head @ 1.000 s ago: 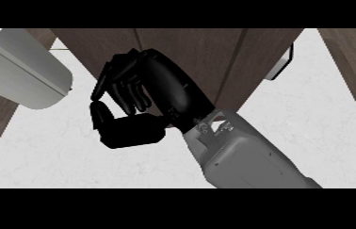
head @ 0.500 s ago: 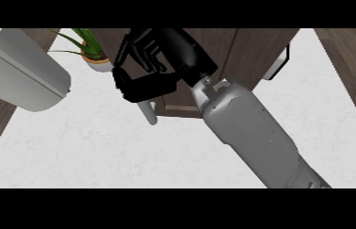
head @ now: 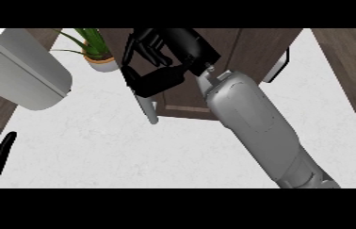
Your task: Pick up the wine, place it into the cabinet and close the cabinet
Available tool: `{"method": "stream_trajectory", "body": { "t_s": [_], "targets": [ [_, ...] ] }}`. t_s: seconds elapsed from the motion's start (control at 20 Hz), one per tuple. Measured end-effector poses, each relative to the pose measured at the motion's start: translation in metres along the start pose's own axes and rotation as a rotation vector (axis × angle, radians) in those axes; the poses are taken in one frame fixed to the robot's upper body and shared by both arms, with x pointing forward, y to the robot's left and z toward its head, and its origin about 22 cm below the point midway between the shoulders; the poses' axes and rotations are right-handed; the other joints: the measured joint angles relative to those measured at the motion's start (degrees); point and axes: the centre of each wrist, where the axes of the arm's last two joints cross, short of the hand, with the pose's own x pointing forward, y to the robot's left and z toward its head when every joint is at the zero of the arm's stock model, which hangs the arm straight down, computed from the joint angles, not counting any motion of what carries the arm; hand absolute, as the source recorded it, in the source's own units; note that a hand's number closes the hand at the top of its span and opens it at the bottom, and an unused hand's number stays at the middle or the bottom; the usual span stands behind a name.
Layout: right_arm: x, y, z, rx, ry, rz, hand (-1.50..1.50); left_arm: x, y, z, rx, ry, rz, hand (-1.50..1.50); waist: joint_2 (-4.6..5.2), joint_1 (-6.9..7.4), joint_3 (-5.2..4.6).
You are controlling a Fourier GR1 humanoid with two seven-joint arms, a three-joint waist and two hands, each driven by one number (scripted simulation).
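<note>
No wine bottle shows in the head view. My right hand (head: 167, 58) is raised in front of the dark brown cabinet (head: 243, 49) at the top of the view. Its fingers (head: 144, 46) are half bent and the thumb (head: 156, 82) sticks out below them. Only brown cabinet front shows in the gap between them. A pale bar handle (head: 146, 109) hangs just under the thumb, on the cabinet's left door. A second handle (head: 278, 68) is on the right door. A black sliver at the left edge is probably my left hand (head: 5, 150).
A potted green plant (head: 97, 51) stands on the white counter (head: 104, 148) left of the cabinet. A large pale grey rounded object (head: 31, 77) fills the upper left. My grey right forearm (head: 257, 129) crosses the right half of the view.
My right hand has moved up and away from me towards the cabinet front. The plant and the left door's handle have come into sight.
</note>
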Motion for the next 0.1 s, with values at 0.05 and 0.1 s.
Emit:
{"method": "stream_trajectory", "body": {
  "t_s": [0.05, 0.1],
  "targets": [
    [-0.0001, -0.0008, -0.0012, 0.008, -0.005, 0.004, 1.50, -0.0017, -0.0013, -0.0029, 0.001, -0.003, 0.002, -1.50, 0.04, -0.08, -0.09],
    [-0.0011, -0.0020, -0.0014, 0.013, -0.011, 0.007, 1.50, -0.0042, -0.0019, -0.0036, 0.006, 0.001, 0.004, -1.50, 0.02, -0.04, -0.19]
  ]
}}
